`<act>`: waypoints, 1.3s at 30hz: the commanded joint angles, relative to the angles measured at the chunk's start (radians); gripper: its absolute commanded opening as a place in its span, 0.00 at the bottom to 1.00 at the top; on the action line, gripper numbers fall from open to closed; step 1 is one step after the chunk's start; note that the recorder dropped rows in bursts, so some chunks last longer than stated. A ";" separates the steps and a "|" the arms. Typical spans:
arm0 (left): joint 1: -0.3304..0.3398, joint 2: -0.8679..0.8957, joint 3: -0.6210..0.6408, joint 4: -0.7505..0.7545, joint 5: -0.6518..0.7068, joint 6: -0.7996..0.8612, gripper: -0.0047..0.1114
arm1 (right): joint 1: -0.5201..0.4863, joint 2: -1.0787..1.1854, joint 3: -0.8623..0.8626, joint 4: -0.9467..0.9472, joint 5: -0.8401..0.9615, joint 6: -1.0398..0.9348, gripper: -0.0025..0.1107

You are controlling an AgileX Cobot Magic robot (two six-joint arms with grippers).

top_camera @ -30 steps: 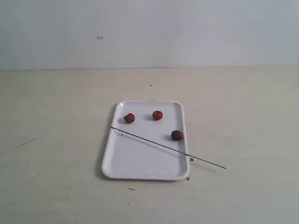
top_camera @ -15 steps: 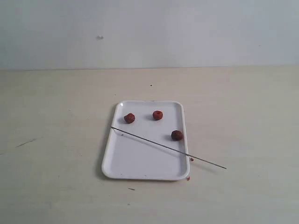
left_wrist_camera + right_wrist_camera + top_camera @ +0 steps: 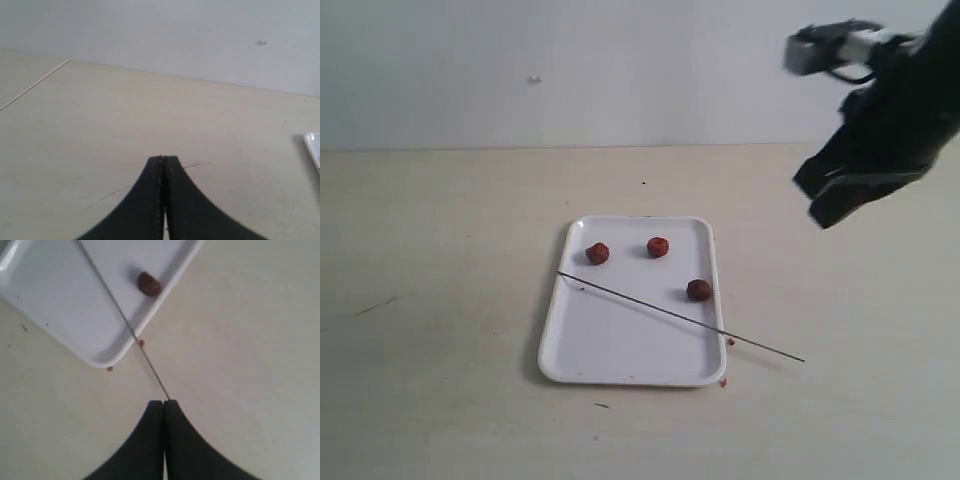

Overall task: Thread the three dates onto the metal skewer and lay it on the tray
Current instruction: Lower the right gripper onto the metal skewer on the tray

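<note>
The white tray (image 3: 620, 352) lies mid-table with three dates on it, at the back left (image 3: 597, 253), back middle (image 3: 658, 246) and right (image 3: 698, 290). The thin metal skewer (image 3: 680, 316) lies slantwise across the tray, its right end past the rim on the table. My right gripper (image 3: 818, 207) hangs shut and empty high above the table, right of the tray. In the right wrist view its tips (image 3: 163, 402) line up with the skewer (image 3: 120, 312) end, one date (image 3: 149, 283) and the tray (image 3: 60, 300) beyond. My left gripper (image 3: 163, 159) is shut, empty, over bare table.
Small red crumbs lie by the tray's near right corner (image 3: 722, 381) and beside the skewer (image 3: 730, 341). A corner of the tray (image 3: 314, 147) shows in the left wrist view. A pale wall backs the light wooden table (image 3: 440, 300).
The right arm has come into the exterior view from the upper right. The tray, the dates and the skewer have not moved.
</note>
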 commanded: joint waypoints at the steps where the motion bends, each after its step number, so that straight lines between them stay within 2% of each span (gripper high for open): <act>1: 0.001 -0.005 0.004 -0.003 -0.006 0.005 0.04 | 0.121 0.132 -0.067 -0.013 -0.012 -0.097 0.02; 4: 0.001 -0.005 0.004 -0.003 -0.006 0.005 0.04 | 0.214 0.235 -0.104 -0.032 -0.029 -0.147 0.06; 8: 0.001 -0.005 0.004 -0.003 -0.006 0.005 0.04 | 0.300 0.353 -0.153 -0.194 -0.036 -0.113 0.15; 13: 0.001 -0.005 0.004 -0.003 -0.006 0.005 0.04 | 0.326 0.442 -0.161 -0.309 -0.113 -0.026 0.22; 17: 0.001 -0.005 0.004 -0.003 -0.006 0.005 0.04 | 0.326 0.502 -0.161 -0.304 -0.166 -0.008 0.28; 25: 0.001 -0.005 0.004 -0.003 -0.006 0.005 0.04 | 0.326 0.503 -0.161 -0.302 -0.224 -0.016 0.28; 39: 0.001 -0.005 0.004 -0.003 -0.006 0.005 0.04 | 0.326 0.534 -0.161 -0.291 -0.208 -0.033 0.28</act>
